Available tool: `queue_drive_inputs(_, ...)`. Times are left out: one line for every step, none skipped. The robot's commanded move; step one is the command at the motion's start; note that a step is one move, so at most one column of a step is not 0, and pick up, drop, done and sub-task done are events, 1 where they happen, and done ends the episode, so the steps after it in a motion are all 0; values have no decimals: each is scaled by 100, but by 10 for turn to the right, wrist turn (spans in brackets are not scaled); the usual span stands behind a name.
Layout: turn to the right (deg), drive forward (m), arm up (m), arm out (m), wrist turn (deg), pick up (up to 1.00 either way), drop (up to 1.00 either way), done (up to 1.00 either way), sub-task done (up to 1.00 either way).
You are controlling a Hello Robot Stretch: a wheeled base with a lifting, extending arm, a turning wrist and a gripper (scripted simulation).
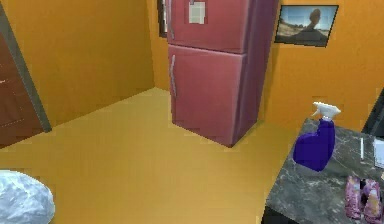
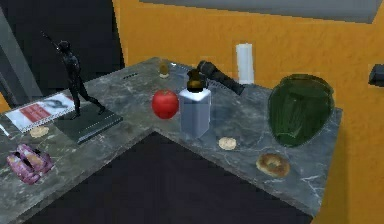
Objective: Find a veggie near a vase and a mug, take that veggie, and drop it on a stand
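Jaws' state cannot be told; green vase (image 2: 300,108) stands on grey counter (image 2: 245,122).

A red round thing (image 2: 165,103) sits on the grey counter (image 2: 130,82), just beside a white bottle (image 2: 196,112). A dark statue (image 2: 76,80) stands near.

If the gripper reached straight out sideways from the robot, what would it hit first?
Probably the marble counter at its edge, then the pale bottle standing on it; the reach's height is unclear.

Forward and side views look down (side nearer), sharing the counter (image 1: 310,190) (image 2: 245,125).
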Motion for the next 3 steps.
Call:
queue_drive_inputs(0, 0, 50, 0, 0, 0, 0, 0, 0)
queue_drive_inputs(0, 0, 38, 0, 0, 0, 0, 0, 0)
queue_drive_inputs(0, 0, 0, 38, 0, 0, 0, 0, 0)
